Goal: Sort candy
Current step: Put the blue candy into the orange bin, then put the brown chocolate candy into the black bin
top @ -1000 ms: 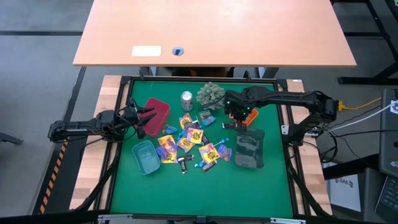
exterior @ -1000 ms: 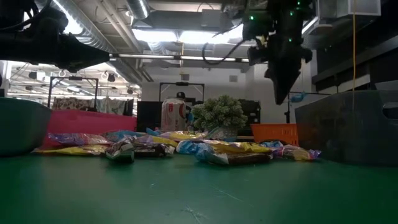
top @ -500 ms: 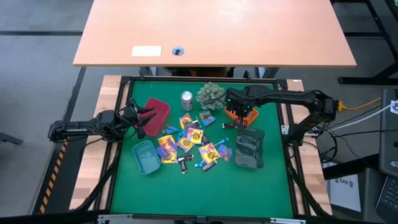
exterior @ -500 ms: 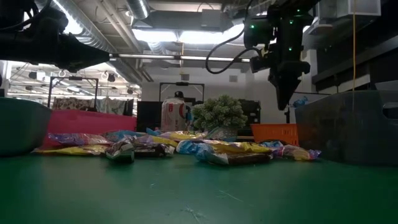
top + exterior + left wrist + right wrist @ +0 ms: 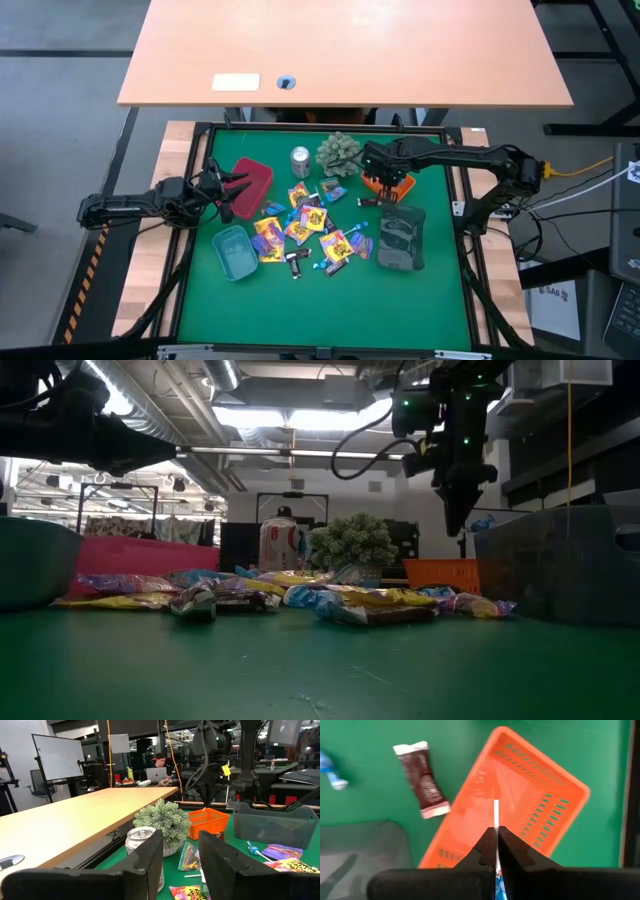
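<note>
The candy (image 5: 305,230) lies scattered mid-table: yellow packets, small blue pieces and dark bars. A brown bar (image 5: 422,780) lies beside the orange basket (image 5: 530,805). My right gripper (image 5: 496,834) hangs above that basket (image 5: 400,186), pointing down, shut on a blue-wrapped sweet with a thin white stick. In the low view it (image 5: 455,528) is well above the table. My left gripper (image 5: 232,195) waits at the table's left by the red tray (image 5: 252,180), level and open (image 5: 180,855), holding nothing. My right gripper pinches the sweet between its two fingers from above. The white stick (image 5: 496,815) pokes out past the fingertips toward the basket, and the blue wrapper (image 5: 499,887) shows farther back between the fingers. The sweet is lifted clear of the basket and the table.
A teal tray (image 5: 234,252) sits near the left and a dark grey tray (image 5: 400,240) on the right, just nearer than the basket. A silver can (image 5: 300,160) and a green spiky plant ball (image 5: 338,153) stand at the far side. The near third of the green mat (image 5: 320,310) is bare.
My right gripper, still shut on the sweet, has tipped to point more nearly straight down and now stands over the orange basket. It has moved only slightly over the last half second.
</note>
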{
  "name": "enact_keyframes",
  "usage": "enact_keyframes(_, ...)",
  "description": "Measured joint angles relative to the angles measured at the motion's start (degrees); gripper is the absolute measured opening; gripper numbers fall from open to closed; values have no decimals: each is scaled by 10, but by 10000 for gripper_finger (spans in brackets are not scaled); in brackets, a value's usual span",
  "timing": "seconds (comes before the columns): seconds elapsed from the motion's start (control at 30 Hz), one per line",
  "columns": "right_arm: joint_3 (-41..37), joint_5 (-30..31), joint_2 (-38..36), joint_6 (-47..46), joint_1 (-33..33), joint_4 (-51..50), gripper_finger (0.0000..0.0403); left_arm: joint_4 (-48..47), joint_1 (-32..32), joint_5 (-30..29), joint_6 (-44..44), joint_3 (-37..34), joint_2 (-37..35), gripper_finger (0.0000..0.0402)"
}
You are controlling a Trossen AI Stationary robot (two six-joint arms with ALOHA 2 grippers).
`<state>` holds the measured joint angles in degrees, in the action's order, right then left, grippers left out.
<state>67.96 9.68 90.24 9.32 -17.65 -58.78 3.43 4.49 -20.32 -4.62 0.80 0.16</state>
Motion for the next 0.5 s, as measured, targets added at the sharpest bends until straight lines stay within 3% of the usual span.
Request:
enact_keyframes(0.17,0,4,0,0,0,0,19,0,0,0,0,0,0,115)
enact_keyframes(0.5,0,4,0,0,0,0,107,0,0,0,0,0,0,115)
